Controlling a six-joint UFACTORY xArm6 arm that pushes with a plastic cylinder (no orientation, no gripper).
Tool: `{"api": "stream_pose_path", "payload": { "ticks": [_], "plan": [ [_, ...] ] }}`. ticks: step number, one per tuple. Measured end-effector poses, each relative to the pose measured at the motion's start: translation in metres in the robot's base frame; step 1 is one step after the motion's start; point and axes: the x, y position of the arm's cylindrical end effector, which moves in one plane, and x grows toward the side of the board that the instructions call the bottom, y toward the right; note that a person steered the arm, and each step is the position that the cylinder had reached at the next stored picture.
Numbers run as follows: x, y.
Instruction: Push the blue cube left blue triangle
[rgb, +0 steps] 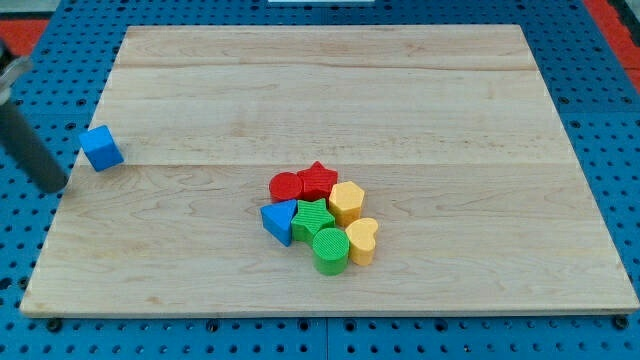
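The blue cube (101, 147) sits at the board's left edge, about mid-height in the view. The blue triangle (279, 220) lies near the board's middle, at the left side of a tight cluster of blocks. My tip (55, 186) is the lower end of a dark rod coming in from the view's upper left. It rests just off the board's left edge, below and to the left of the blue cube, a short gap away from it.
The cluster by the blue triangle holds a red cylinder (286, 187), a red star (319, 180), a yellow hexagon (346, 202), a green star (313, 217), a green cylinder (330, 250) and a yellow heart (362, 240). The wooden board (330, 90) lies on a blue pegboard.
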Motion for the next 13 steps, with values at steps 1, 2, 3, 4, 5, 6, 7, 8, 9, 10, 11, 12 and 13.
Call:
{"api": "stream_pose_path", "payload": {
  "ticks": [1, 2, 3, 4, 5, 6, 7, 8, 9, 10, 11, 12, 13],
  "plan": [
    [-0.046, 0.002],
    [-0.061, 0.055],
    [-0.054, 0.127],
    [-0.033, 0.145],
    [-0.038, 0.130],
    [-0.038, 0.109],
    [-0.035, 0.084],
    [-0.032, 0.055],
    [-0.032, 0.027],
    [-0.016, 0.033],
    [0.015, 0.087],
    [0.039, 0.129],
    [0.035, 0.105]
  ]
}}
